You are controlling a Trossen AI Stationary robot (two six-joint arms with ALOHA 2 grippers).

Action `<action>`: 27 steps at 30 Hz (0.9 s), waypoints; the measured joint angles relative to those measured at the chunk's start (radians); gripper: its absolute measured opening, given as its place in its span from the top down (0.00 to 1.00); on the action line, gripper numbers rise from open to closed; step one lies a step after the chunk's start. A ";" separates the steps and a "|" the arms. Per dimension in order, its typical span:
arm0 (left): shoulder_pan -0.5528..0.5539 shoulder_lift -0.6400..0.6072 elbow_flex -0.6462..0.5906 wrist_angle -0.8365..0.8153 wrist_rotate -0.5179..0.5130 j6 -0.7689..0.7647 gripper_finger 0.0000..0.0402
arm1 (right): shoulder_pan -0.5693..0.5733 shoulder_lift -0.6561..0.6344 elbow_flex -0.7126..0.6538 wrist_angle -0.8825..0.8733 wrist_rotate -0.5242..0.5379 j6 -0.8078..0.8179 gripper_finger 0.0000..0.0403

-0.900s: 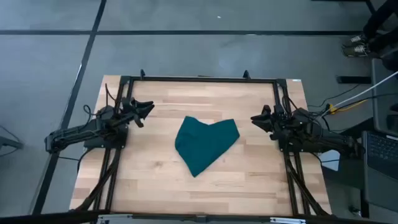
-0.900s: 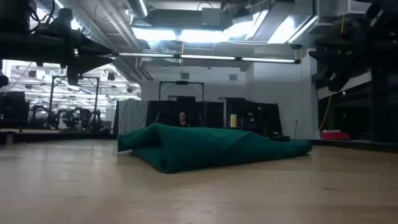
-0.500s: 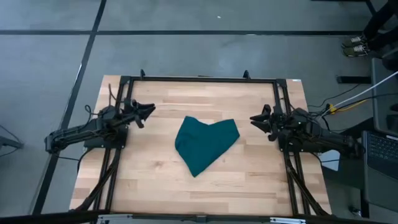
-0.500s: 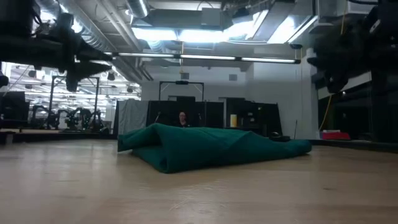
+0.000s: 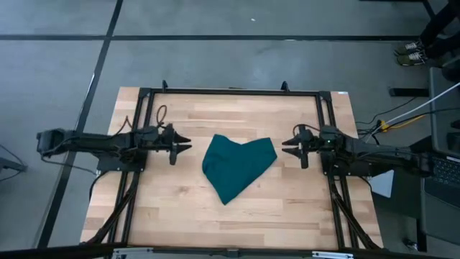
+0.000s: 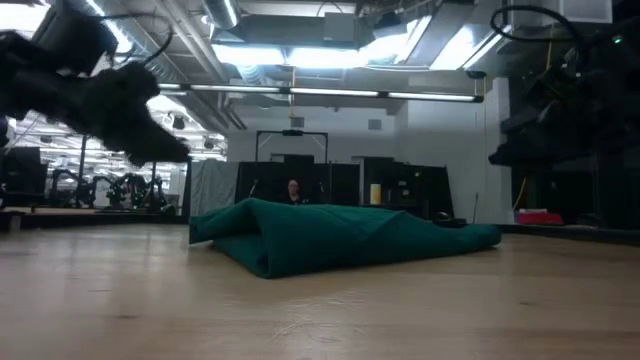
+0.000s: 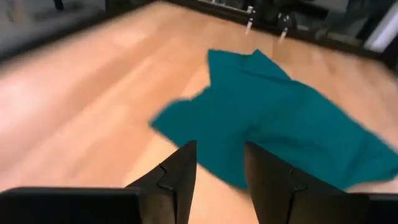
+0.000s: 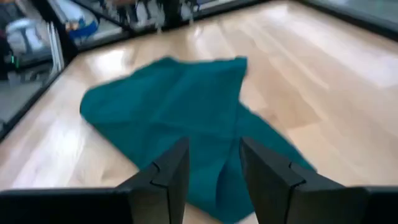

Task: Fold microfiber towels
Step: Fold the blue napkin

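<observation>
Table: wood top, work surface. Towel: teal, rumpled heap at centre, needs spreading before fold. My left gripper near towel's left side, my right gripper near its right; both unclenched, empty, flanking for two-sided grab.

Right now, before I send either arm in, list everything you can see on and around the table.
towel: one, dark teal, crumpled at the table's middle, touched by neither arm.
table: one, light wood, black frame along its edges.
shoes: a person's pair, on the grey floor past the table's far right corner.
left pincer: one, dark, open, above the table just left of the towel.
right pincer: one, dark, open, above the table just right of the towel.
</observation>
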 joint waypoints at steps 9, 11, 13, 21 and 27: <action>0.062 0.447 0.264 -0.010 -0.059 0.192 0.68 | -0.001 0.068 0.000 0.127 0.053 0.071 0.70; 0.135 0.557 0.279 0.010 0.034 0.121 0.68 | -0.007 0.082 0.000 0.165 0.077 0.082 0.71; 0.212 0.661 0.282 0.098 0.180 0.061 0.68 | -0.013 0.101 0.000 0.169 0.090 0.104 0.72; 0.378 0.890 0.285 0.440 0.534 -0.076 0.68 | -0.013 0.226 0.000 0.164 0.095 0.129 0.68; 0.359 0.911 0.284 0.455 0.497 -0.037 0.68 | -0.013 0.330 0.000 0.219 0.098 0.136 0.67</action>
